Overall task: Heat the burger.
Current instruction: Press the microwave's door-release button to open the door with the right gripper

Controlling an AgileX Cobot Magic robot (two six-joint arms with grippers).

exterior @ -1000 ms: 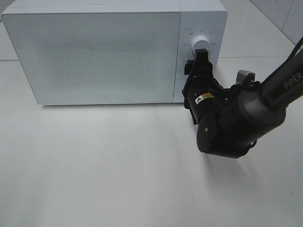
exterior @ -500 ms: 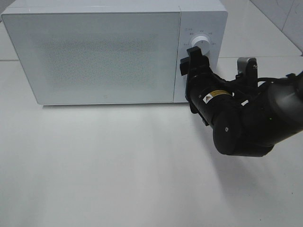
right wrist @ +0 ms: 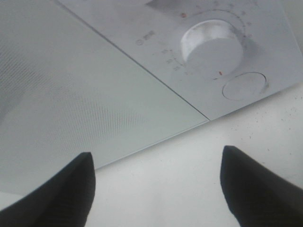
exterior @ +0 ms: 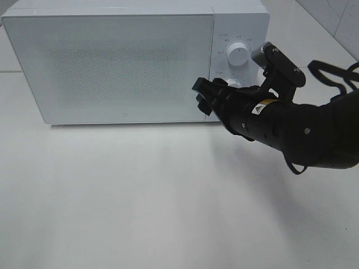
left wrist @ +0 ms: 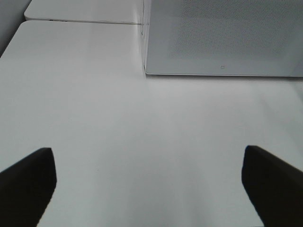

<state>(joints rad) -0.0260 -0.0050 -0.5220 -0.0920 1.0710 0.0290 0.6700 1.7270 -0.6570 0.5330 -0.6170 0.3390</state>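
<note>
The burger is not in view. The white microwave [exterior: 112, 61] stands at the back with its door shut. Its control panel has an upper knob [exterior: 237, 54] and a lower knob [exterior: 233, 84]. My right gripper [exterior: 203, 96] is open and empty. It hovers in front of the door's lower right corner, just left of the lower knob, touching nothing. In the right wrist view the gripper [right wrist: 156, 189] faces a knob [right wrist: 210, 45] and a round button [right wrist: 244, 86]. My left gripper [left wrist: 147, 184] is open and empty over the bare table, short of the microwave [left wrist: 222, 38].
The white table [exterior: 140, 196] stretches in front of the microwave. My right arm [exterior: 303, 131] lies across the right side, next to the microwave's front right corner. A seam in the tabletop [left wrist: 85, 21] runs behind the microwave's left side.
My right gripper has come off the lower knob and swung left to the door's lower right corner. The arm has turned.
</note>
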